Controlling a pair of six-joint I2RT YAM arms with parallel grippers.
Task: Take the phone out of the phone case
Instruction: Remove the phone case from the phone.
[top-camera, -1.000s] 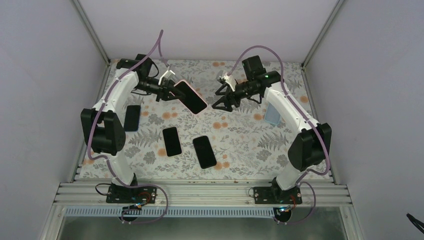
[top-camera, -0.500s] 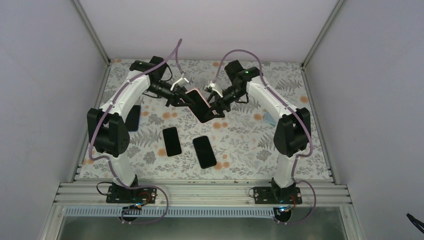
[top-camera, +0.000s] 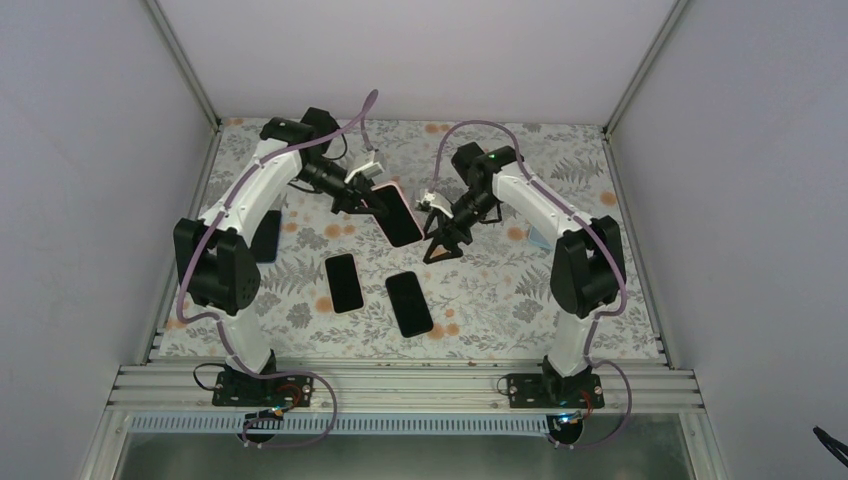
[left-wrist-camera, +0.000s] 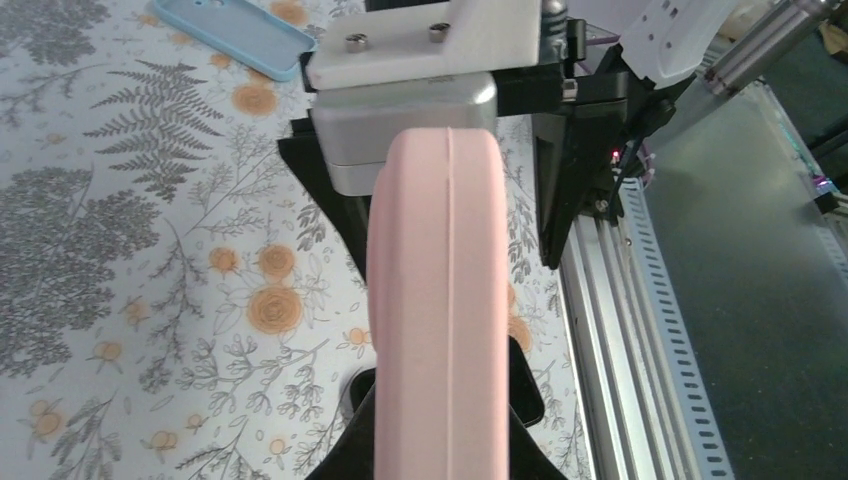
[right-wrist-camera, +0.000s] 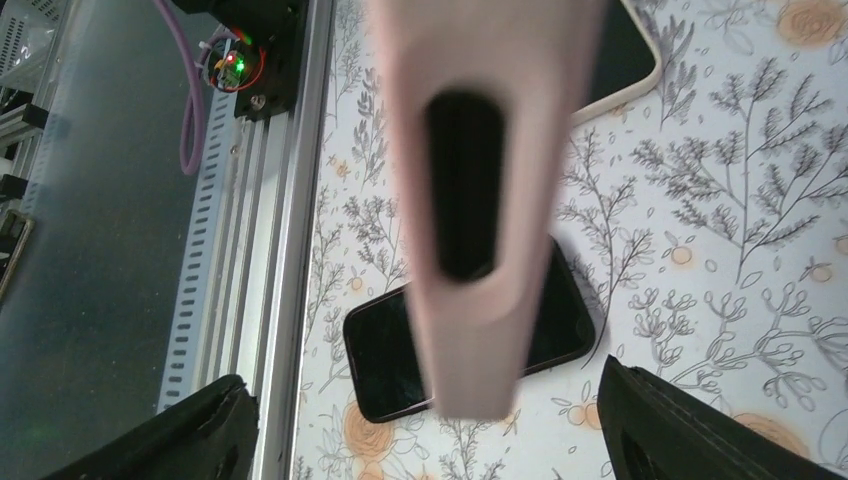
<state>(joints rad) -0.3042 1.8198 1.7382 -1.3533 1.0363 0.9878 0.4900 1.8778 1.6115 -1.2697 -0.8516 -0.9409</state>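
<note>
1. The phone (top-camera: 398, 215) is sitting in the pink phone case (left-wrist-camera: 437, 300), with its dark screen showing inside the pink rim in the top view. The case is being held tilted in the air, clear of the floral table (top-camera: 500, 290).
2. The left gripper (top-camera: 368, 200) is clamping the phone case at its far-left end. In the left wrist view the case is running edge-on up the middle of the frame.
3. The right gripper (top-camera: 443, 245) is standing with its jaws spread wide, just right of the case's near end. In the right wrist view its fingers (right-wrist-camera: 680, 420) are showing at the two bottom corners, with the case's slotted end between and above them. Whether either finger is touching the case cannot be told.
4. One loose phone (top-camera: 344, 282) is lying flat on the table to the near-left of the case. A second loose phone (top-camera: 409, 303) is lying directly nearer than the case.
5. A blue case (left-wrist-camera: 235, 35) is lying on the table well to the right of the phone case, and the right arm is hiding most of it in the top view.
6. A dark flat item (top-camera: 265, 235) is lying well to the left of the phone case, partly behind the left arm. Whether it is a phone or a case cannot be told.
7. The aluminium rail (top-camera: 400, 385) carrying both arm bases is running well nearer than the phone case.
</note>
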